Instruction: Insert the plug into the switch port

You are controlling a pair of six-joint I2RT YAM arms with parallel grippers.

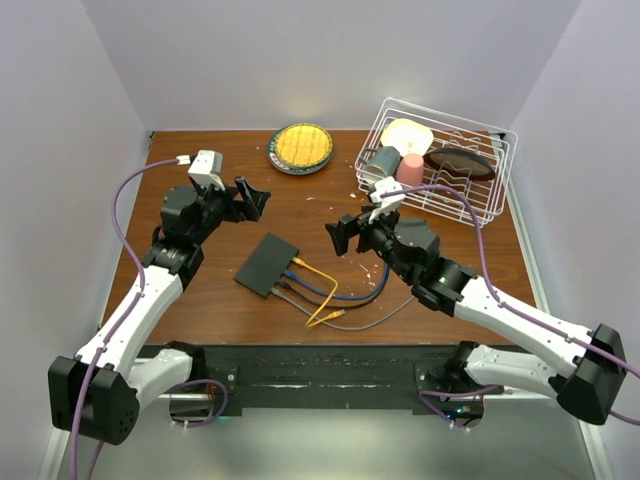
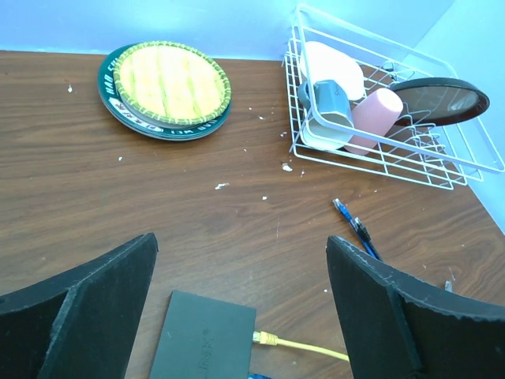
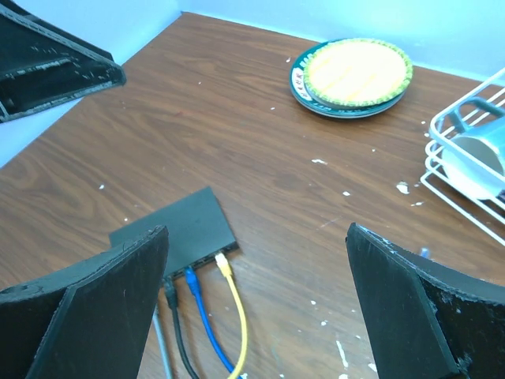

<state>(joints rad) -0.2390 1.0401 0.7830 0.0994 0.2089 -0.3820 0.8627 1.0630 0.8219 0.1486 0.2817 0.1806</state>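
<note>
Brown wood table (image 1: pixel 225 315), pale walls on three sides. Flat black switch box (image 1: pixel 267 264) sits centre frame in the top view, between the two arms, touching neither.

Ports (image 3: pixel 209 257) run along its lower-right long edge. Yellow cable (image 3: pixel 224 264), blue cable (image 3: pixel 190 278) and black cable (image 3: pixel 169 290) are plugged in there side by side. Grey cable (image 3: pixel 159 335) runs next to them; can't tell if it's seated.

Two loose plugs lie on bare wood right of centre in the left wrist view, below the rack: blue plug (image 2: pixel 339 207) and dark plug (image 2: pixel 360 229), both clear of the grippers.

Left gripper (image 1: pixel 252 200) hovers above and left of the box, fingers spread wide, empty. Right gripper (image 1: pixel 340 237) hovers right of the box, also spread wide, empty.

White wire rack (image 2: pixel 379 171) sits at the table's upper right corner. It holds a white dish (image 2: pixel 335 63), a grey mug (image 2: pixel 331 103) and a pink cup (image 2: pixel 377 118), both tilted, plus a dark round plate (image 2: pixel 438 99) leaning at its right end.

Green-rimmed plate with yellow centre (image 1: pixel 300 147) lies flat at top centre, well apart from the box.
</note>
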